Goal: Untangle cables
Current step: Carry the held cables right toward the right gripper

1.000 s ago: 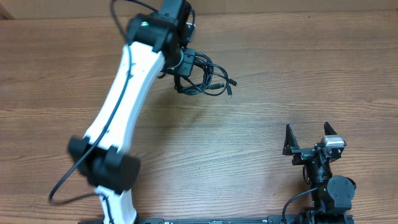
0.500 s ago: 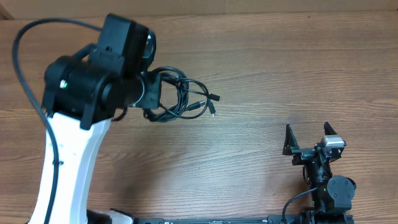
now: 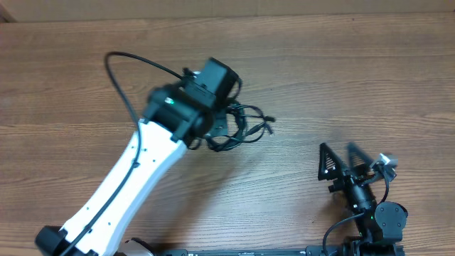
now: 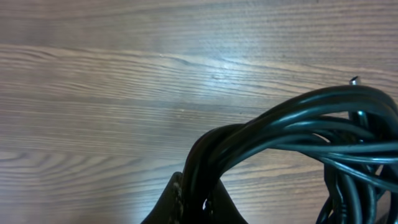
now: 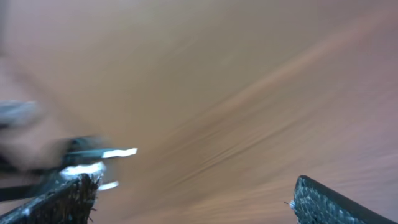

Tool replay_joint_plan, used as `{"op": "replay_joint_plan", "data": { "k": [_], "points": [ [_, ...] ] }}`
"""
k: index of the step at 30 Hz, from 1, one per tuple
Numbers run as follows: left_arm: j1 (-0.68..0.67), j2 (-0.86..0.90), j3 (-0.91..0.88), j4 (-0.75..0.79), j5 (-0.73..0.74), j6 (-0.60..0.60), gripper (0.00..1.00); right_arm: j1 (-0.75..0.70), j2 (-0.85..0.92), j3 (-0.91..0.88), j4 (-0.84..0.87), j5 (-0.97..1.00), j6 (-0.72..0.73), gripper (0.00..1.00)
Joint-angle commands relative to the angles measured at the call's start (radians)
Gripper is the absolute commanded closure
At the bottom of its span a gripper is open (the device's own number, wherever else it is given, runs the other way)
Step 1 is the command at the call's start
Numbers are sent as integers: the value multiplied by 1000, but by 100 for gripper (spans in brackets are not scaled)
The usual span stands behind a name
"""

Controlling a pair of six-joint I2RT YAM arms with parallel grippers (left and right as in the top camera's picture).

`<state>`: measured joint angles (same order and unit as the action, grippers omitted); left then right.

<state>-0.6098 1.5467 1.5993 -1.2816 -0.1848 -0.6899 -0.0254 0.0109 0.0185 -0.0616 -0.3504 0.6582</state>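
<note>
The cables (image 3: 245,129) are a small knotted bundle of thin black cords left of the table's middle, with plug tips (image 3: 269,119) poking out to the right. My left gripper (image 3: 217,132) is shut on the bundle's left side. In the left wrist view several cords (image 4: 280,127) rise from between the closed fingertips of that gripper (image 4: 198,204) and arc right above the wood. My right gripper (image 3: 340,159) stands open near the front right, far from the cables. The right wrist view is blurred, with nothing between the right gripper's (image 5: 196,199) spread fingers.
The brown wooden table (image 3: 355,78) fills the view. The left arm's own thick black cable (image 3: 135,71) loops up to the left of the wrist. The white left arm (image 3: 121,192) crosses the front left. The right arm's base (image 3: 380,220) sits at the front edge.
The left arm swung left and then back right and nearer, carrying the bundle with it. The right gripper has turned and shifted slightly left; its views are now blurred.
</note>
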Motion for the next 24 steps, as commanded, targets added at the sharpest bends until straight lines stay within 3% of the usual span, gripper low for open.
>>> {"op": "replay_joint_plan", "data": {
  "k": [1, 5, 9, 11, 12, 17, 24],
  "points": [
    [-31, -4, -105, 96, -31, -102, 96, -1, -8, -10, -2, -520, 545, 0],
    [-42, -4, -158, 161, -5, -100, 96, -1, -8, -10, -16, -700, 634, 0],
    [-58, -4, -166, 183, 19, -95, 96, -1, -8, -10, -11, -719, 681, 0],
    [-68, -4, -166, 203, 21, -96, 96, -1, -8, -10, -22, -624, 682, 31],
    [-73, -4, -166, 216, 22, -96, 96, -1, -8, -10, -23, -581, 718, 37],
    [-114, -4, -166, 275, 48, -97, 96, -1, -8, -10, -13, -512, 951, 40],
    [-188, 2, -166, 312, 48, -97, 96, -1, -8, -10, -11, -495, 973, 48]
  ]
}}
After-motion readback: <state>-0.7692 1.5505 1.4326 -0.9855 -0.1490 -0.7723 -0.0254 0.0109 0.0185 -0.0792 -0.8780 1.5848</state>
